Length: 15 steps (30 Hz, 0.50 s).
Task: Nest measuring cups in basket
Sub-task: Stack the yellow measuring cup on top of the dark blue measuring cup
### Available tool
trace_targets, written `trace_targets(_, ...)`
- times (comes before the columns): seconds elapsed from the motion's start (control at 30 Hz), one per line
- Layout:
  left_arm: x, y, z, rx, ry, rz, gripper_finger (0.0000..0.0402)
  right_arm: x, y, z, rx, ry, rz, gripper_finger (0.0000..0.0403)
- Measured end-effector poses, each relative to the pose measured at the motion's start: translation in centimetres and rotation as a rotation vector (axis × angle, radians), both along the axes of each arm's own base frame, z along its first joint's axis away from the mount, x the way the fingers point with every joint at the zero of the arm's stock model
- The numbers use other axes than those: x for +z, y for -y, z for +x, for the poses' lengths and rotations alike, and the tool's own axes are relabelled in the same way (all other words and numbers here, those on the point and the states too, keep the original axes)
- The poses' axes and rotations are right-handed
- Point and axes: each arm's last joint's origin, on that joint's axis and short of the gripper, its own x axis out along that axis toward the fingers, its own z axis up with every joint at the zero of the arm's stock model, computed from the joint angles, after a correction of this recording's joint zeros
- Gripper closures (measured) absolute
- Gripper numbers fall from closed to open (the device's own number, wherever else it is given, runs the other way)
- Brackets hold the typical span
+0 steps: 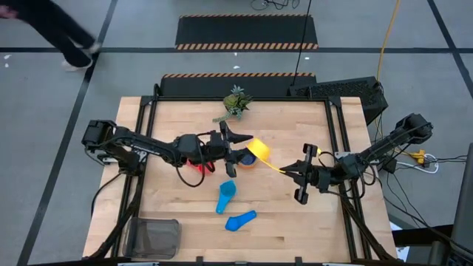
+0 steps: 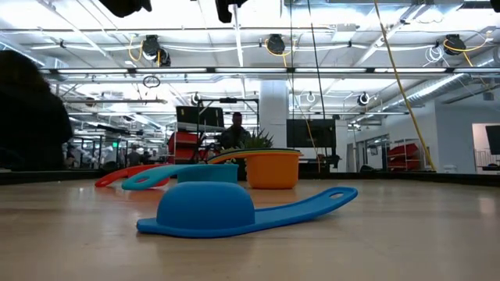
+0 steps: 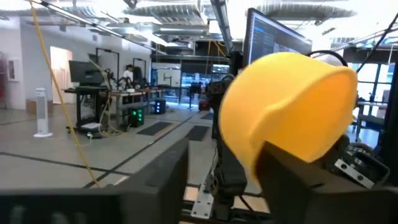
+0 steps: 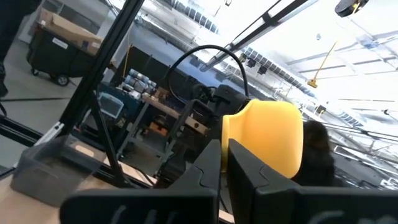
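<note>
The yellow measuring cup (image 1: 259, 151) is at mid-table, its bowl beside my left gripper (image 1: 235, 145) and over the orange cup (image 1: 247, 159). My right gripper (image 1: 290, 171) is shut on its handle. My left gripper is open, and the yellow bowl (image 3: 286, 106) stands against one of its fingers. A red cup (image 1: 198, 165) lies under my left arm. A light blue cup (image 1: 225, 196) and a blue cup (image 1: 240, 220), which is mouth down (image 2: 207, 211), lie nearer the front. The mesh basket (image 1: 155, 238) stands at the near left corner. My right gripper pinches the yellow cup's handle (image 1: 276, 165) near its free end between its two fingers. The fingers come level from the table's right and lie along the handle. The bowl (image 4: 267, 137) sticks out past the fingertips. My left gripper has one finger (image 3: 298, 180) in front of the bowl; I cannot tell whether it touches.
A small green plant (image 1: 236, 102) stands at the far edge, just beyond my left gripper. Bare wood lies at the near right and far left of the table. A person's legs (image 1: 66, 33) show on the floor beyond the table's far left.
</note>
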Motion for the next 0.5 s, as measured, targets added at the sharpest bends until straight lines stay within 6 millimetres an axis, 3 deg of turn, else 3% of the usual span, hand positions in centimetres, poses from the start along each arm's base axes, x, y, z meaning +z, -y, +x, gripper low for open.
trace_targets(0.23, -0.07, -0.01, 0.05, 0.002, -0.005, 0.021, 0.0384, -0.32, 0.04, 0.33, -0.029, -0.015, -0.011, 0.0403)
trace_targets(0.5, -0.11, -0.02, 0.06, 0.009, -0.016, 0.065, 0.0389, -0.72, 0.02, 0.66, -0.034, -0.035, -0.016, 0.0394)
